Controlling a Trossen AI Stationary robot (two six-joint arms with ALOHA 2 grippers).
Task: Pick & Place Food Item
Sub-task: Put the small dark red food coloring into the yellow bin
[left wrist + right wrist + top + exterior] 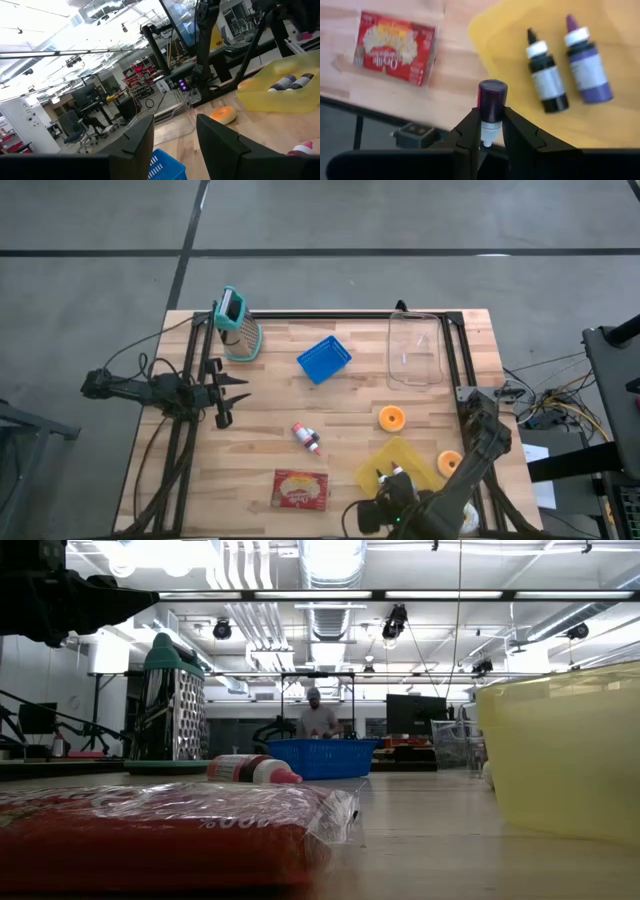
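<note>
A yellow bin (398,464) at the near right holds a black-capped bottle (547,80) and a purple bottle (587,67). My right gripper (489,135) hovers by the bin's near corner, above the table's near edge, shut on a small dark maroon bottle (492,100). A red-and-white bottle (306,437) lies on its side mid-table. A red popcorn bag (301,490) lies flat near the front edge. My left gripper (228,395) waits open and empty at the table's left; its fingers also show in its wrist view (175,137). My right gripper pinches the small bottle between its two fingers at the white neck end (488,131). The dark body (492,95) sticks out past the fingertips. The bottle is lifted clear of the table and the bin.
A blue basket (324,360), a teal-framed grater (238,328) and a clear tub (415,350) stand along the far side. Two orange round items (392,417) (449,463) lie by the yellow bin. A person (317,718) stands in the room beyond.
</note>
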